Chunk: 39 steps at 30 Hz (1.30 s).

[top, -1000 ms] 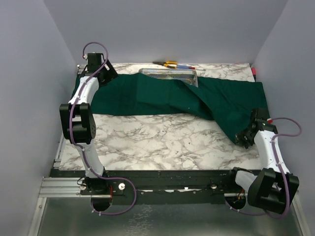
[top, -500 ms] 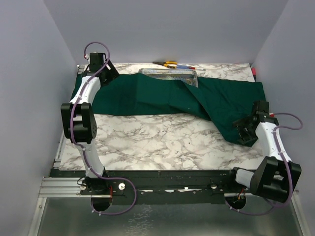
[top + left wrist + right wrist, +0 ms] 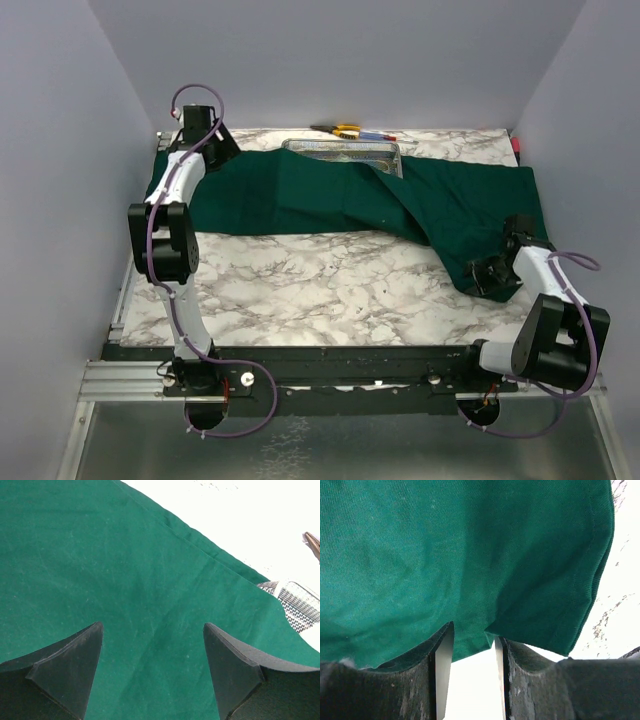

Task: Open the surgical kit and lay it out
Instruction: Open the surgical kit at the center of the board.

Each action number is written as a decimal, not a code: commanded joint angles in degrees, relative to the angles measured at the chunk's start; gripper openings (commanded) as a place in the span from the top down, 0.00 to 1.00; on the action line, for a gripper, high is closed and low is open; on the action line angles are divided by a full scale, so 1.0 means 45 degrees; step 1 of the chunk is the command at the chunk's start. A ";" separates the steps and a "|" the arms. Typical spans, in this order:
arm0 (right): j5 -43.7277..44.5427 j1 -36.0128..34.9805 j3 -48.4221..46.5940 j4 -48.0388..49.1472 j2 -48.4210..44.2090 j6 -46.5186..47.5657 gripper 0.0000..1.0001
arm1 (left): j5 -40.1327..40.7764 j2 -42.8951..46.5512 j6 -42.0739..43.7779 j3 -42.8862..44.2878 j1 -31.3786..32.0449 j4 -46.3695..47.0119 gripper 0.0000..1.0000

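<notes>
The dark green cloth wrap [image 3: 320, 195] lies spread across the far half of the table, partly over the steel wire-mesh tray [image 3: 345, 150]. My left gripper [image 3: 215, 150] hovers open over the cloth's far left part; in the left wrist view the gripper [image 3: 153, 625] has only cloth [image 3: 100, 555] beneath it, and a tray corner [image 3: 300, 605] shows at the right. My right gripper [image 3: 487, 275] is at the cloth's near right corner. In the right wrist view the gripper [image 3: 473, 631] is open, with the cloth's edge [image 3: 445, 540] between the fingertips. Packets, forceps and clamps are hidden.
A yellow-handled tool [image 3: 345, 129] and red and blue pens [image 3: 378, 135] lie behind the tray at the far edge. A small red object [image 3: 517, 145] sits at the far right corner. Grey walls close in on both sides and the back.
My right arm has swung its elbow right and its gripper has come left and down onto the cloth's near right corner. My left gripper has shifted only slightly. That corner has shifted; the rest of the cloth looks unmoved.
</notes>
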<state>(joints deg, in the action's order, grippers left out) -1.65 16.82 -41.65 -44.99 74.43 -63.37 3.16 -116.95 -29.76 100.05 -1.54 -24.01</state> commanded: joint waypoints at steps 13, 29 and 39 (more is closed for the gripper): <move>0.0278 -0.0037 0.0736 -0.0301 0.0124 -0.0564 0.99 | -0.0543 -0.0547 0.0018 0.1122 -0.0150 0.0003 0.18; 0.1240 -0.0027 0.0785 -0.2580 -0.2447 -0.0278 1.00 | -0.1639 -0.3078 -0.2244 0.3471 0.0303 0.0082 0.21; 0.1540 -0.0008 0.2143 -0.2434 -0.2805 -0.0730 1.00 | -0.0917 -0.4538 -0.2462 0.4805 0.0850 0.0085 0.22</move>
<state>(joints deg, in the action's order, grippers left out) 2.81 16.82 -34.54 -53.67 62.92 -64.90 -2.96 -135.20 -39.92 117.84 0.67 -23.59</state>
